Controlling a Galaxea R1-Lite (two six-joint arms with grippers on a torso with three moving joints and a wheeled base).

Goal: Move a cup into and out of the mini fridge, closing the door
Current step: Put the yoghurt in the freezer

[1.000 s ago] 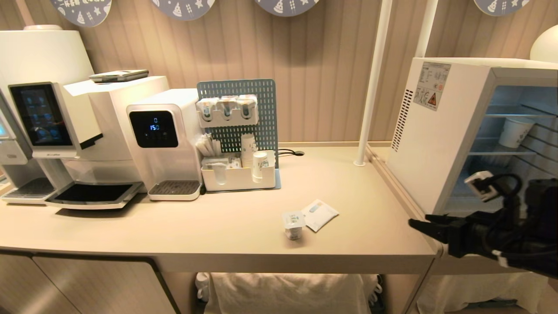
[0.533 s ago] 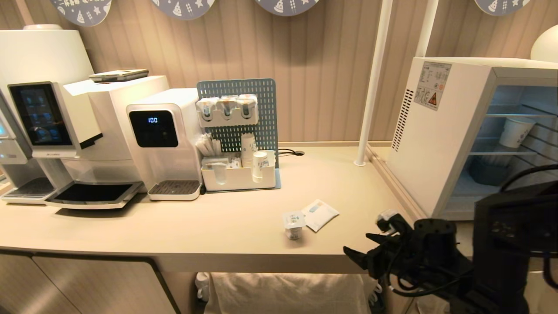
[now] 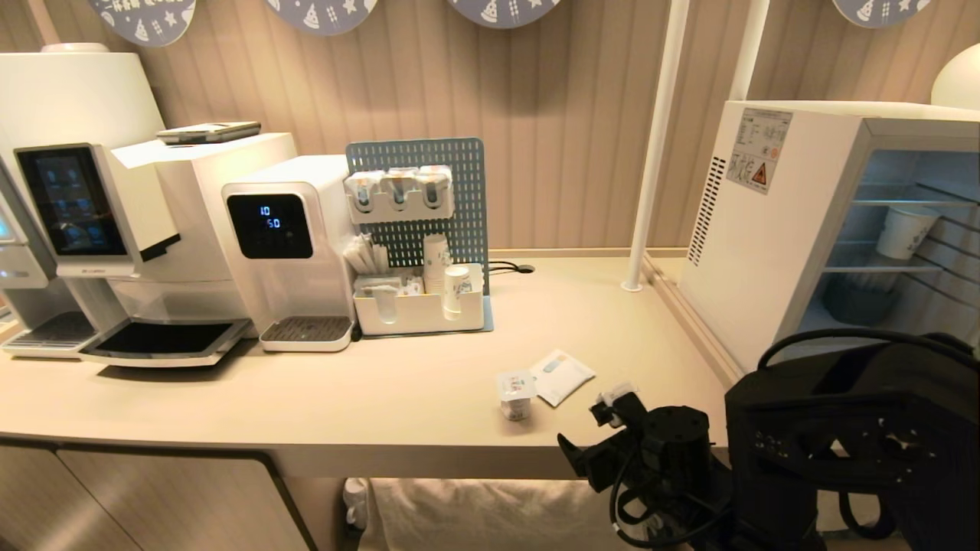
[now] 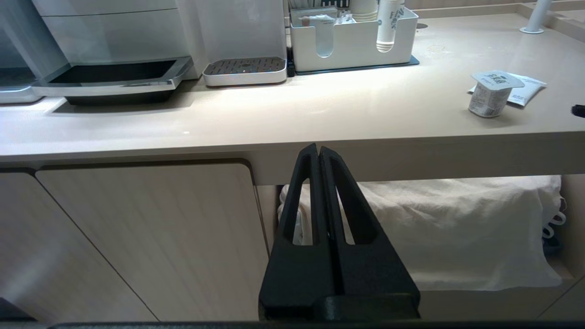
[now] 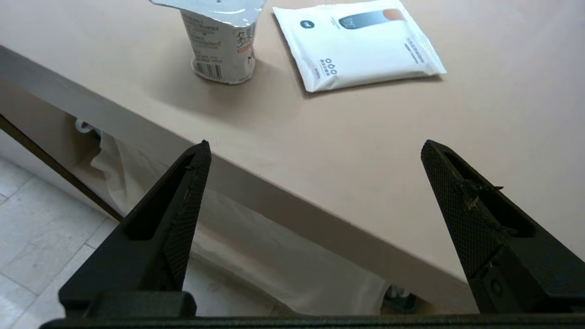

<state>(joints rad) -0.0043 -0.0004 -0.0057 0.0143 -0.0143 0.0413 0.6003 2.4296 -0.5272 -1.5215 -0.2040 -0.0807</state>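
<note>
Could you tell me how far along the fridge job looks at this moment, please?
Done: the mini fridge stands open. In hand: the right gripper, jaws wide apart and empty, hangs at the counter's front edge, pointed at the cup, which stands upright on the counter beside a white sachet. The left gripper is shut below the counter. Left: grasping the cup, shelving it, removing it, closing the door.

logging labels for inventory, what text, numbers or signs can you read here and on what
"10" over "50": water dispenser display.
Yellow warning triangle: sticker on the mini fridge side; its print is too small.
Cup: barcode and print, unreadable.
Sachet: print too small.
</note>
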